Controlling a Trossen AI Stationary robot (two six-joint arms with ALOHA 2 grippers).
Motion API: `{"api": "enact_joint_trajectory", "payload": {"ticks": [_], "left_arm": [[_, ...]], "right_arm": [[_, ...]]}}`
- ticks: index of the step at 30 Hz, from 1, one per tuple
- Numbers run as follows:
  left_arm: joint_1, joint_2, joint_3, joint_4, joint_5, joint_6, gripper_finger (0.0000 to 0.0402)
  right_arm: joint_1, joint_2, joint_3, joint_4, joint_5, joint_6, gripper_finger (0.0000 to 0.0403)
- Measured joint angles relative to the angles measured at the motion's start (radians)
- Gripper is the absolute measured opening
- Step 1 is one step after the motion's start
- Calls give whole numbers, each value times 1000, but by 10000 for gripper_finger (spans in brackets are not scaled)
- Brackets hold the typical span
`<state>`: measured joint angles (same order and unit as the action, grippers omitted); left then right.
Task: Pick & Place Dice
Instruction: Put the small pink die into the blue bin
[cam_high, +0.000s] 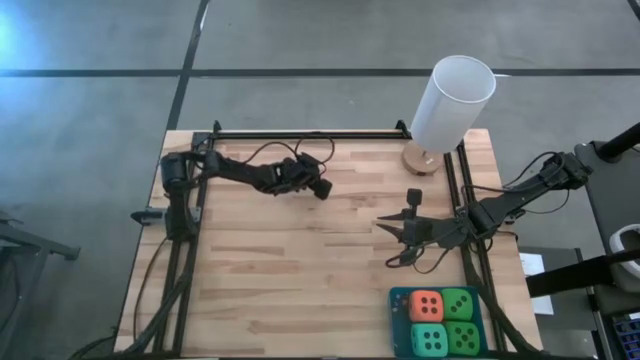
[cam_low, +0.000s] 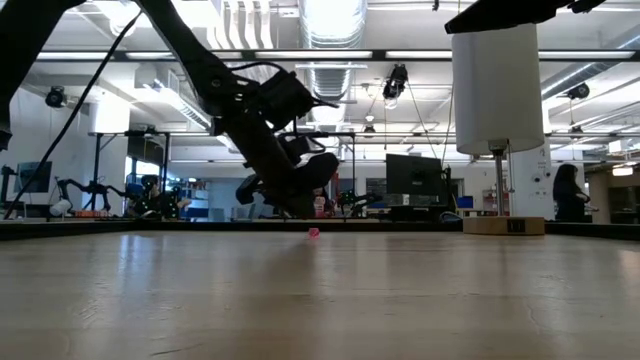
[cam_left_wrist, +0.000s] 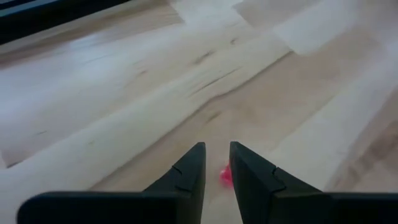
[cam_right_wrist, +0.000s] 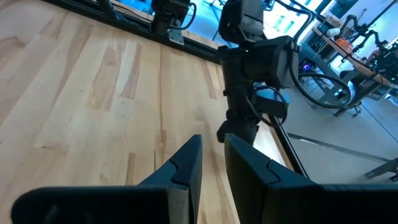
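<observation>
Sitting in a teal tray (cam_high: 398, 296) at the near right corner of the wooden table (cam_high: 280, 270), the four dice fill it two by two; taking the tray as the landmark, the orange-red die (cam_high: 427, 306) lies in its far left cell, one green die (cam_high: 459, 304) in its far right cell, the turquoise die (cam_high: 430, 339) in its near left cell and the other green die (cam_high: 462, 338) in its near right cell; all four touch their neighbours and no gripper touches them; the right gripper (cam_high: 383, 224) hangs just beyond the tray's far side, pointing toward the table's middle, its jaws drawn nearly together with only a thin slit between them and nothing held, as the right wrist view (cam_right_wrist: 212, 160) shows; the left gripper (cam_high: 322, 188) is well apart from the tray, off toward the far left part of the table, low over the wood; its jaws stand likewise close together with a narrow gap and nothing in them (cam_left_wrist: 217, 168); a tiny pink speck (cam_left_wrist: 224, 175) lies on the wood just past its fingertips, also seen in the low view (cam_low: 313, 233); a tall white cylinder (cam_high: 452, 102) on a round wooden base (cam_high: 420, 160) stands at the far right edge of the table, well beyond the tray.
</observation>
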<state>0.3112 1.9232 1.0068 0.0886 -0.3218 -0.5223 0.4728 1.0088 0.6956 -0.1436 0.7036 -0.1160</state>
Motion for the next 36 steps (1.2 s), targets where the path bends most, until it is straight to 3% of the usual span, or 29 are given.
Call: {"api": "enact_joint_trajectory", "payload": {"ticks": [36], "left_arm": [[25, 6, -47, -2, -3, -56, 78]], "right_arm": [[0, 0, 0, 2, 0, 1, 63]]}}
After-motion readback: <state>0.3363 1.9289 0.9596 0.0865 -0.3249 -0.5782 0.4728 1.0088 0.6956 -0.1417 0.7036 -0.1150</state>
